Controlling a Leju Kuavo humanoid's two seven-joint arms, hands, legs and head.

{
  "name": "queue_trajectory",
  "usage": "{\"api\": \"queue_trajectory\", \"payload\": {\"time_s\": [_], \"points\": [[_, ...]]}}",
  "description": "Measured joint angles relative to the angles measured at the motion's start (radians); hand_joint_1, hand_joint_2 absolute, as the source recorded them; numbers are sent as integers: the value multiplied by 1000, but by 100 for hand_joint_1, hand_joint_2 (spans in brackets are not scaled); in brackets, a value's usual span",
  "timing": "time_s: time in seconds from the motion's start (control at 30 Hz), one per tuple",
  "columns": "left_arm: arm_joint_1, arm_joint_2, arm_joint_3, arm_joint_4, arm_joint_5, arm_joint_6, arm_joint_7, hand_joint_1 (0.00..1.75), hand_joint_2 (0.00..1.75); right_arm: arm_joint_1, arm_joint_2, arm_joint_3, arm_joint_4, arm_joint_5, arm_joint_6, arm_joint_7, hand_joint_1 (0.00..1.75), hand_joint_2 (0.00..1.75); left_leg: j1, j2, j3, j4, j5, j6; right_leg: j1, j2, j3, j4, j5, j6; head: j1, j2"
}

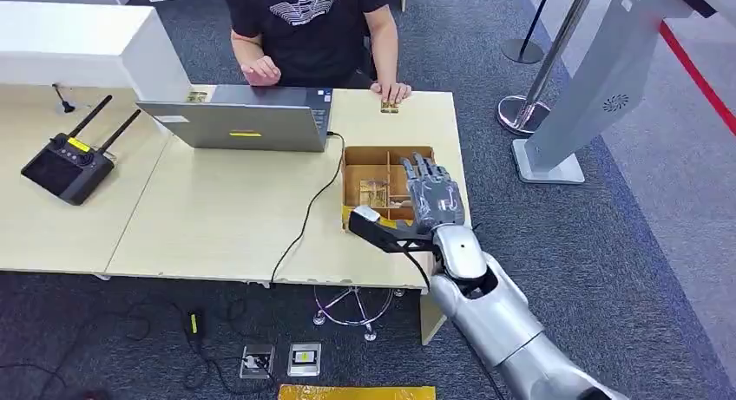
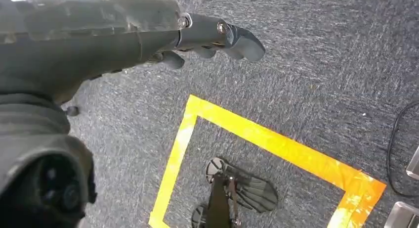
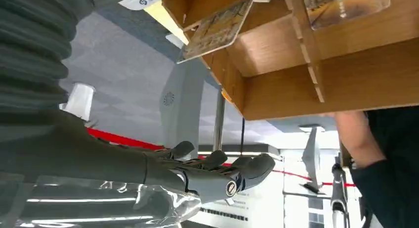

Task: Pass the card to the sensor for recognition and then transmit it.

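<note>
Robot hand (image 1: 433,194) on the right arm hovers, fingers spread and holding nothing, over the right side of a divided wooden box (image 1: 364,170) at the tabletop's (image 1: 217,218) right end. Cards (image 1: 375,192) stand in the box's middle compartment, just to the left of the fingers and slightly beyond the palm; the right wrist view shows one card (image 3: 217,27) leaning against a divider, its long axis tilted. How many cards the box holds cannot be told. The right hand is plainly the nearer one; the left robot hand (image 2: 217,37) hangs over the carpet with fingers loosely extended and nothing in them. One laptop (image 1: 239,118) and one remote controller (image 1: 68,164) sit further left, and one person (image 1: 312,27) sits across the tabletop. No card has yet been picked, by the look of it, so a short reach leftward and down into the compartment seems needed.
</note>
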Motion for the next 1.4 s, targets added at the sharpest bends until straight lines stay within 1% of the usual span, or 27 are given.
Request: {"api": "queue_trajectory", "payload": {"time_s": [0.3, 0.8, 0.97, 1.1, 1.4], "points": [[0, 4, 0, 0, -14, -3, 0, 0, 0, -18, -6, -3, 76, -28, -19, 1, 0, 175, 0, 0, 0, 0, 0, 0, 0, 0, 0, 0, 0, 0, 0, 0], [0, 8, 0, 0, -16, 4, 0, 0, 0, -37, -19, -16, 123, -27, -32, -2, 0, 175, 0, 0, 0, 0, 0, 0, 0, 0, 0, 0, 0, 0, 0, 0], [0, 5, 0, 0, -13, 11, 0, 0, 0, -42, -10, -16, 135, -14, -33, -15, 0, 175, 0, 0, 0, 0, 0, 0, 0, 0, 0, 0, 0, 0, 0, 0], [0, 3, 0, 0, -14, 11, 0, 0, 0, -43, 8, -16, 145, 3, -32, -23, 0, 175, 0, 0, 0, 0, 0, 0, 0, 0, 0, 0, 0, 0, 0, 0], [0, 1, 0, 0, -15, 11, 0, 0, 0, -45, 29, -16, 162, 16, -32, -27, 0, 175, 0, 0, 0, 0, 0, 0, 0, 0, 0, 0, 0, 0, 0, 0]]}}
